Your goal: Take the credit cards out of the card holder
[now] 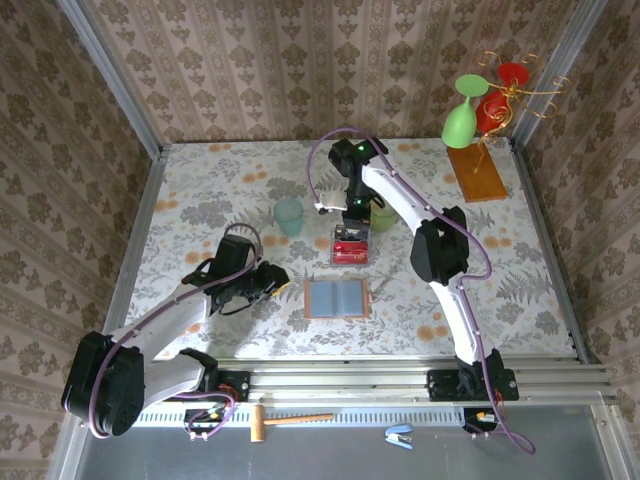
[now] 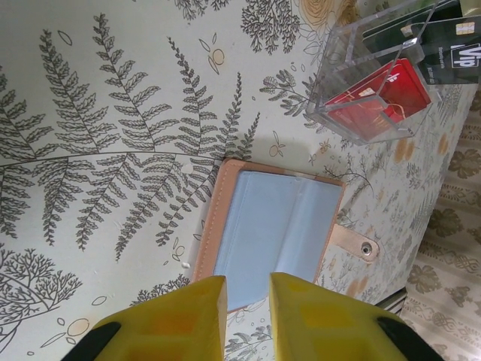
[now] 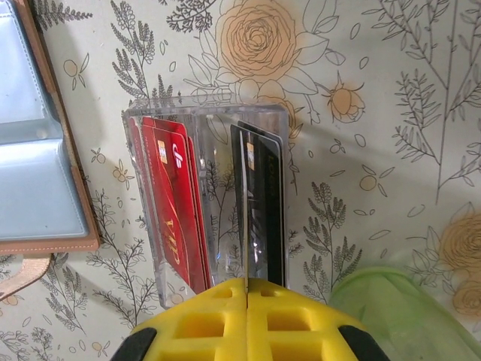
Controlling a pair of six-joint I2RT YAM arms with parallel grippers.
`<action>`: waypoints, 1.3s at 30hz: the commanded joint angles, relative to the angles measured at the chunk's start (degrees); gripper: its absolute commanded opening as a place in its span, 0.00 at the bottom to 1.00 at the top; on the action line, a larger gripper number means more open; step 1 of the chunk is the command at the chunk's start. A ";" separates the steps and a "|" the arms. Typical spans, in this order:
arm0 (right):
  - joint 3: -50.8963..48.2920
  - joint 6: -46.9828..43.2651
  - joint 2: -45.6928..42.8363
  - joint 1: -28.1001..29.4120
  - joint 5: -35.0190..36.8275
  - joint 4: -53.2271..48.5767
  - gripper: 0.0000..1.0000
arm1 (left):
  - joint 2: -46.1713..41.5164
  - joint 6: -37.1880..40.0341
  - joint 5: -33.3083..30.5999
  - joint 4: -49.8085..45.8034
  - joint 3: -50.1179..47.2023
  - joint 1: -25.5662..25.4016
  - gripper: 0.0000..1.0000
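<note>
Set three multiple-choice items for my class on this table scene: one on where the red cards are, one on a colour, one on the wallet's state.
1. Where are the red cards?
A. in the clear box
B. in the teal cup
C. on the wooden stand

2. What colour is the inside of the card holder?
A. red
B. grey-blue
C. black

3. How does the card holder lie?
A. folded shut
B. open flat
C. on its edge

Key:
1 A, they sit between its clear walls.
2 B, its pockets are pale grey-blue.
3 B, both inner halves face up.
</note>
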 commanded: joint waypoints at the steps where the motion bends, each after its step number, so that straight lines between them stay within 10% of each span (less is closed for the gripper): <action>1: 1.71 -0.70 1.80 -0.19 0.69 -3.28 0.00 | -0.36 -0.61 -0.53 -1.70 -0.53 0.46 0.22; 19: 0.36 7.23 -3.92 -0.11 0.07 1.09 0.24 | 2.18 0.57 0.42 -1.00 1.64 -0.59 0.23; 39: -41.17 31.73 -27.62 6.34 -12.25 29.16 0.22 | 13.16 -1.12 1.83 12.00 1.58 -6.88 0.12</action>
